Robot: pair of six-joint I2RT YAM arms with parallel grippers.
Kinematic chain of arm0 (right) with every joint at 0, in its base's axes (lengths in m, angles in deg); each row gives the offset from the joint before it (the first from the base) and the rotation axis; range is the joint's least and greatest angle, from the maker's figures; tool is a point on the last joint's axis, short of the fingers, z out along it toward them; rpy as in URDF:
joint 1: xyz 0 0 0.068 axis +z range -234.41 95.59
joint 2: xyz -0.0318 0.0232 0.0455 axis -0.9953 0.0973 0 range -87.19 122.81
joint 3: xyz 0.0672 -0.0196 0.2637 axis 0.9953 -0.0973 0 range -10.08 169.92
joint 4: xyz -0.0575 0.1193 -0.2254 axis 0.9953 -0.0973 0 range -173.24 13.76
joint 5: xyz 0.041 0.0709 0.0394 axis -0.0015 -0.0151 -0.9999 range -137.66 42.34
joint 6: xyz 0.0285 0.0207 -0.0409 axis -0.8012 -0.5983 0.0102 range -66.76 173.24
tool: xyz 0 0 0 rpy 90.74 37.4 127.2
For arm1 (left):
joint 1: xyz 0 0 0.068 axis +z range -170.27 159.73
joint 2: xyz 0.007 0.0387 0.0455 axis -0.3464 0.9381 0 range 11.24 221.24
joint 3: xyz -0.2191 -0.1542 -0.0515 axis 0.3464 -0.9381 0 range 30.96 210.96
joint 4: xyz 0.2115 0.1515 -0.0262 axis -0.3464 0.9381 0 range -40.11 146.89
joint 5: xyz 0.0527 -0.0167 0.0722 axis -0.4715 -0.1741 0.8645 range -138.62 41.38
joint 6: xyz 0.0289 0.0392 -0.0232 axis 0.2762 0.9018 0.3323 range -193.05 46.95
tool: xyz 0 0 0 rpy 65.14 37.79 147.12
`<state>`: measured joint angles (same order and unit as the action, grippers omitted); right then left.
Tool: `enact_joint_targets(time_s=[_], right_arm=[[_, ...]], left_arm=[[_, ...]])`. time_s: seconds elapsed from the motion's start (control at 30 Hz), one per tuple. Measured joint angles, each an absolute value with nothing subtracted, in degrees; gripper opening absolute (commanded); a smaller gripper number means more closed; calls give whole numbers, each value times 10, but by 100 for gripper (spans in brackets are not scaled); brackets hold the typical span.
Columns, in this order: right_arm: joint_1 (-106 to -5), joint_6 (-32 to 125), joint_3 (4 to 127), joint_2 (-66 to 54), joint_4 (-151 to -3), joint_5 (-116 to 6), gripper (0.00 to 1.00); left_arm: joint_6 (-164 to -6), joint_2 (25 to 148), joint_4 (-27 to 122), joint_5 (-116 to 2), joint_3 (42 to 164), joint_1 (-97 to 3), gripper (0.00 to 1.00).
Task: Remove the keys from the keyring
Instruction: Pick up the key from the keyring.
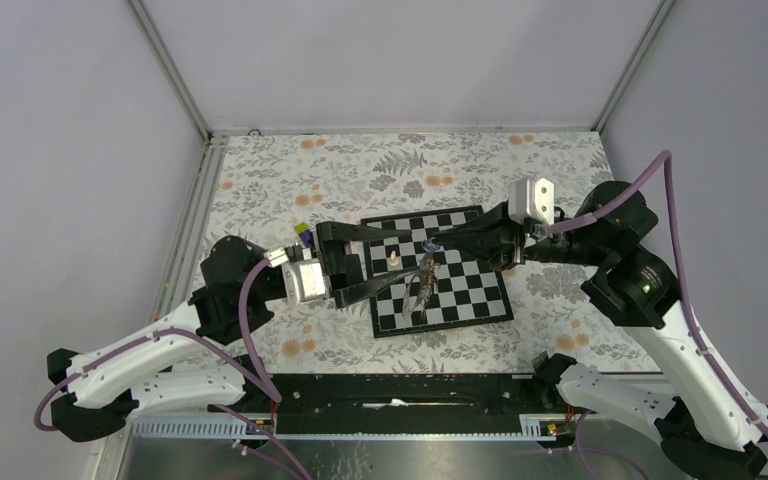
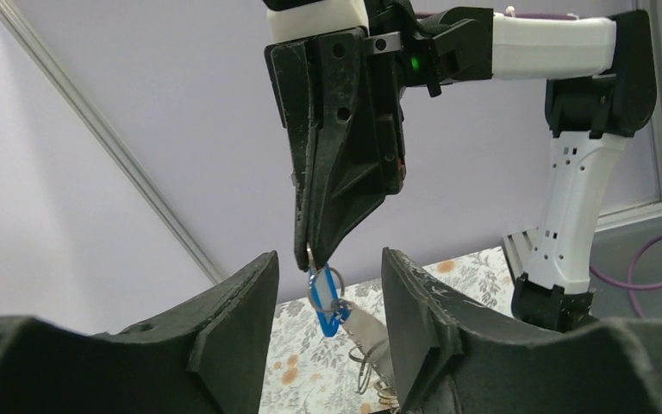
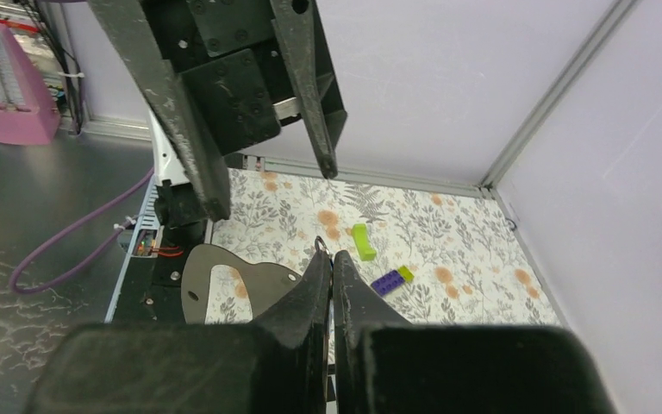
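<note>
I see right hand (image 2: 309,255) pressed together, pinching keyring (image 2: 326,302) by top ring (blue clip just under tips). Strap, keys (image 2: 385,397) dangle over chessboard (image 1: 470,290), between spread left hand (image 2: 327,264).

keyring (image 2: 328,297): bright-blue carabiner clip with a thin metal ring at the top. The right gripper (image 2: 310,255) pinches it at the ring and it hangs off the tips. The grey-brown fabric strap droops from the clip, slack and tilted. From above, the strap runs across the middle of the chessboard (image 1: 475,292) toward its near edge. keys (image 2: 385,396): small silvery bits on wire loops at the strap's lower end, still on, mostly hidden. Can't tell if they touch the board.
</note>
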<state>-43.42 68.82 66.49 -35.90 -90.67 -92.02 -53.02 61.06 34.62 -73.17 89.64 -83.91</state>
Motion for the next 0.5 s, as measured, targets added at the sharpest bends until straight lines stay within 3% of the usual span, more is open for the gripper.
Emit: enact_joint_targets(time_s=[0.2, 0.37, 0.5], right_arm=[[-434, 683, 679, -348, -931, -886, 0], [-434, 670, 683, -348, -942, -852, 0], [-434, 657, 688, -348, -945, -821, 0]], left_arm=[[-580, 607, 343, -692, 896, -839, 65], [-612, 607, 353, -646, 899, -839, 91], [-618, 606, 361, -617, 901, -839, 97]])
